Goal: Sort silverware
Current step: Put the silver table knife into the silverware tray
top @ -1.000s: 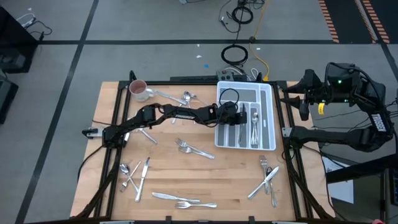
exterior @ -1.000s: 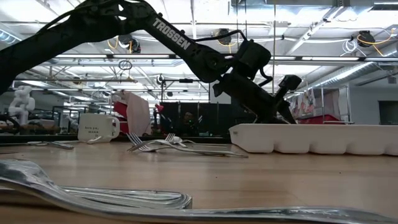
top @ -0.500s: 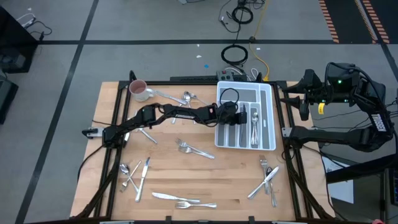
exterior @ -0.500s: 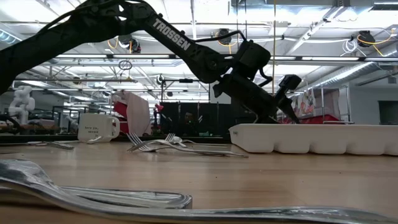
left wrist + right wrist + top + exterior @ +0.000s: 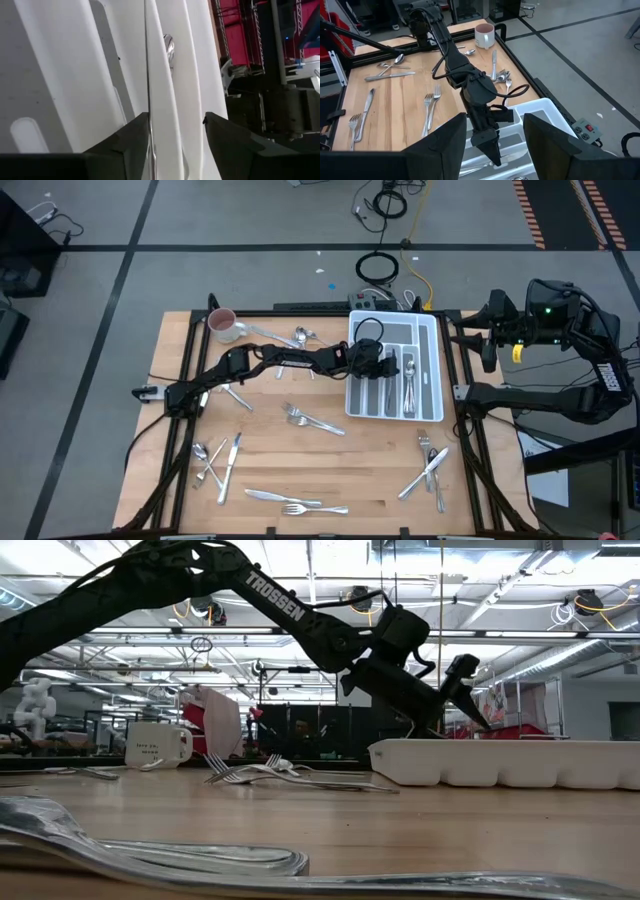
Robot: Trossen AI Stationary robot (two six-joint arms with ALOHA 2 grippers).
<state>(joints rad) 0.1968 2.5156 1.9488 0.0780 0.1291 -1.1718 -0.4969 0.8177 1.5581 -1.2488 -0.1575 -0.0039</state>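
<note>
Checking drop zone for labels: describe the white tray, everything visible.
The white tray is a glossy plastic organiser with long parallel compartments and a shorter one across its far end. It lies flat at the table's far right part, near the right arm's side. Several pieces of silverware already lie lengthwise in its compartments. The left gripper hangs over its left compartments, fingers open, with a slim metal piece below them along a divider. The low view shows a shallow wall with a scalloped lower edge.
</note>
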